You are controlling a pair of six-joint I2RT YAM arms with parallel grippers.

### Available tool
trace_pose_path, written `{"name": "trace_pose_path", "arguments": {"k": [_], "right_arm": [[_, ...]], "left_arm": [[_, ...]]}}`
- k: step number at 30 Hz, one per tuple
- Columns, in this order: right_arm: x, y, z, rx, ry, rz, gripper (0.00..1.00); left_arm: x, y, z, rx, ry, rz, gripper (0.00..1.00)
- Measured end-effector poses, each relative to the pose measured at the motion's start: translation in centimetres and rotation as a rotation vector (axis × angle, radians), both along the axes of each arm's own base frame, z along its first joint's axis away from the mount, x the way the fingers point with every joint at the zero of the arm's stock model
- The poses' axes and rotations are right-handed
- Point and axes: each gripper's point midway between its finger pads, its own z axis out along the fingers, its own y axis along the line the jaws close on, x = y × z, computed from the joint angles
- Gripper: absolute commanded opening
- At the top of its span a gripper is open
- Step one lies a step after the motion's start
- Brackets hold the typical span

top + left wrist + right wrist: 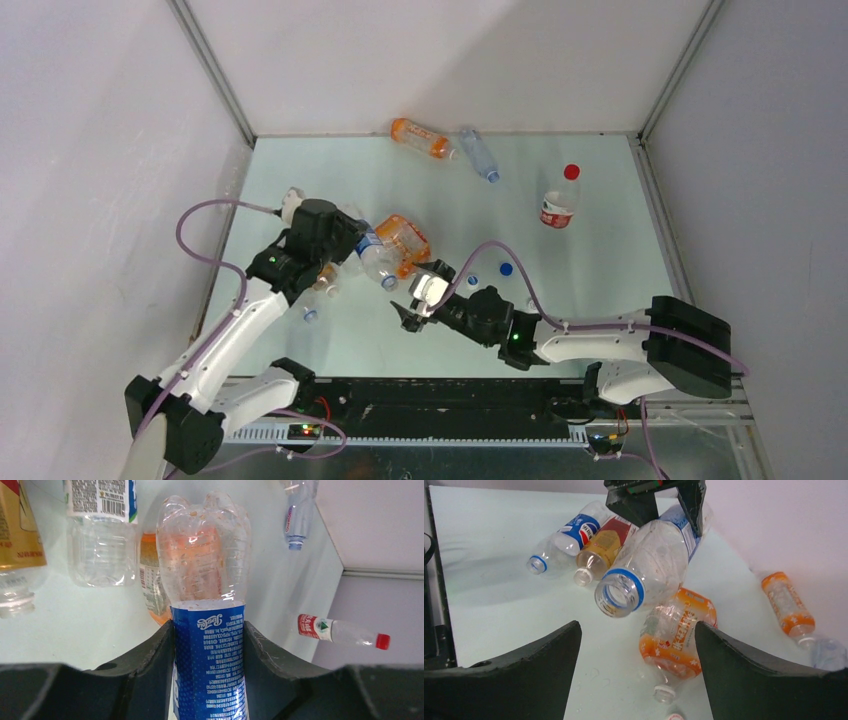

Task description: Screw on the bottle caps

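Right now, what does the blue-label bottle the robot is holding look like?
The bottle is clear, slightly dented plastic and looks empty, with a lobed base. A blue label with white print wraps its middle. Its mouth is open, with no cap, just a blue ring at the neck. The left gripper clamps it across the label, holding it tilted with the mouth toward the right arm's camera. Nothing else seems to touch it.
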Motion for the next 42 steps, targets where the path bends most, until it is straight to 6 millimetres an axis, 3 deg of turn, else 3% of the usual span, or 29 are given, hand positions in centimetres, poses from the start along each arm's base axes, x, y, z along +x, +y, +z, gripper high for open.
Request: {"name": "trace_pose_path", "arguments": {"k": [11,23,27,33,35,38,42], "right_arm": [[-0.1,0.5,2.0,0.034,-0.112,0.001,0.77],[0.2,0.7,1.7,0.028,-0.143,-0.02,0.42],[0.3,0.7,1.7,0.027,-0.145,-0.026,0.23],[0.3,0.6,1.6,0.029,-0.139,-0.03,0.04],[0.3,0.6,1.5,0.027,-0.133,-0.03,0.08],[0.3,0.6,1.2,0.022,-0.122,-0.029,0.32],[0.2,0.6,1.0,0.022,-0.117,-0.028,0.45]], "left_arm": [[-0.8,-1.4,0.3,-0.048,0.006,-0.011,0.47],[-0.6,-1.6,0.5,-0.068,-0.001,0.001,0.47],[-0.4,-1.5,0.7,-0.075,-0.01,0.018,0.49],[-0.3,-1.4,0.7,-0.082,-0.012,0.031,0.49],[-0.3,-1.4,0.3,-0.086,-0.01,0.035,0.49],[-0.5,-1.4,-0.3,-0.095,0.0,0.043,0.48],[-0.5,-1.5,-0.4,-0.1,0.001,0.046,0.48]]}}
